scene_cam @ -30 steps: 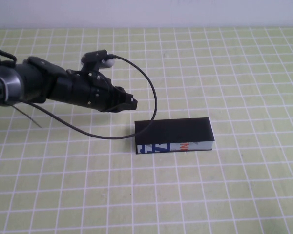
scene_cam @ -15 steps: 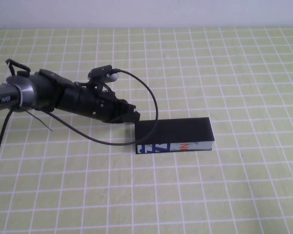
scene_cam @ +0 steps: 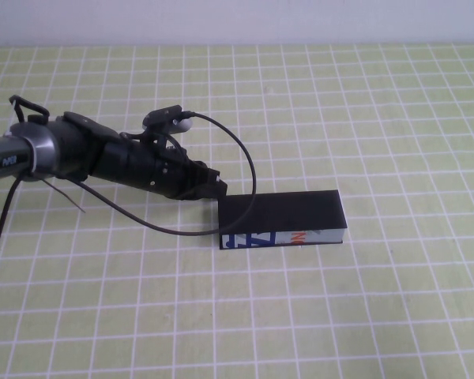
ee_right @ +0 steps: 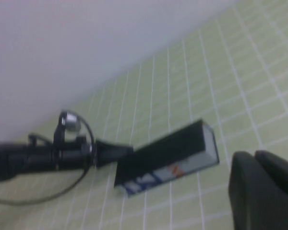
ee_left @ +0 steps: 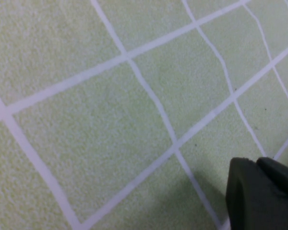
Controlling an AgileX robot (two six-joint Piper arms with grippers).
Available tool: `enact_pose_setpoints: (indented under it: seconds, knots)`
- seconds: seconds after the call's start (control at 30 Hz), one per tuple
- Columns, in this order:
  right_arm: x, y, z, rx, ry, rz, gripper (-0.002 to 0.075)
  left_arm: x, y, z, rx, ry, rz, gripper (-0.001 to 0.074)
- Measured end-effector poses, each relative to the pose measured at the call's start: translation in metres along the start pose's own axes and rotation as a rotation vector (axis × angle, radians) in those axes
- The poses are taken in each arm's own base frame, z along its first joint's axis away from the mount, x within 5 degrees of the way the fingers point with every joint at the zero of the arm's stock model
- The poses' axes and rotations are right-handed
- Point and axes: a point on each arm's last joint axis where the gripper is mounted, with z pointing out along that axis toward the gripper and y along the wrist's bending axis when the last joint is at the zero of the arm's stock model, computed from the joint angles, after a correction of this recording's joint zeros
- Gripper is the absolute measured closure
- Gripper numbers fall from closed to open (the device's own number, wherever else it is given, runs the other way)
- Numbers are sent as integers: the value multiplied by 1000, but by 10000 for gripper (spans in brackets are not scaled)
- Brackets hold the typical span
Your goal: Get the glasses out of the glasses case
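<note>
The glasses case (scene_cam: pixel 282 219) is a black box with a white front strip printed blue and orange. It lies closed on the green checked mat, and it also shows in the right wrist view (ee_right: pixel 166 158). The glasses are hidden. My left gripper (scene_cam: pixel 214 186) is shut and empty, low over the mat, with its tip at the case's far left corner. In the left wrist view the left gripper (ee_left: pixel 257 164) shows its two fingers pressed together above bare mat. My right gripper (ee_right: pixel 255 156) is shut and empty, held high and away from the case, outside the high view.
A black cable (scene_cam: pixel 241 154) loops from the left wrist across the case's left end and back to the arm. The green checked mat (scene_cam: pixel 363 308) spreads around the case. A pale wall (scene_cam: pixel 237 20) bounds the far edge.
My left arm has come down, bringing its shut tip from above the mat to the case's far left corner. The case has not moved.
</note>
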Motion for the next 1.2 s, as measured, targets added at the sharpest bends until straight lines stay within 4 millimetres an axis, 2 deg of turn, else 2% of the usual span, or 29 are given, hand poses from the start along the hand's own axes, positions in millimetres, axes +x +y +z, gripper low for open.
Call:
enact_pose_setpoints:
  seconds: [0.2, 0.37, 0.5, 0.6, 0.8, 0.97, 1.07, 1.2]
  knots:
    - [-25, 32, 32, 36, 378, -125, 743, 0, 0, 0, 4, 1, -2, 739]
    - [-42, 40, 76, 41, 593, -214, 743, 0, -1, 0, 10, 2, -3, 739]
    - [-52, 54, 116, -21, 686, -288, 743, 0, -1, 0, 13, 3, -3, 739]
    - [-43, 73, 145, -81, 760, -372, 743, 0, -1, 0, 13, 3, -3, 739]
    - [1, 112, 193, -194, 867, -722, 743, 0, -1, 0, 14, 4, -3, 739]
    - [34, 116, 223, -243, 912, -1085, 731, 0, -2, 0, 17, 4, -5, 739]
    - [43, 111, 240, -271, 908, -1227, 666, 0, -2, 0, 17, 4, -5, 739]
    - [55, 105, 257, -337, 880, -1404, 494, 0, -2, 0, 17, 3, -5, 739]
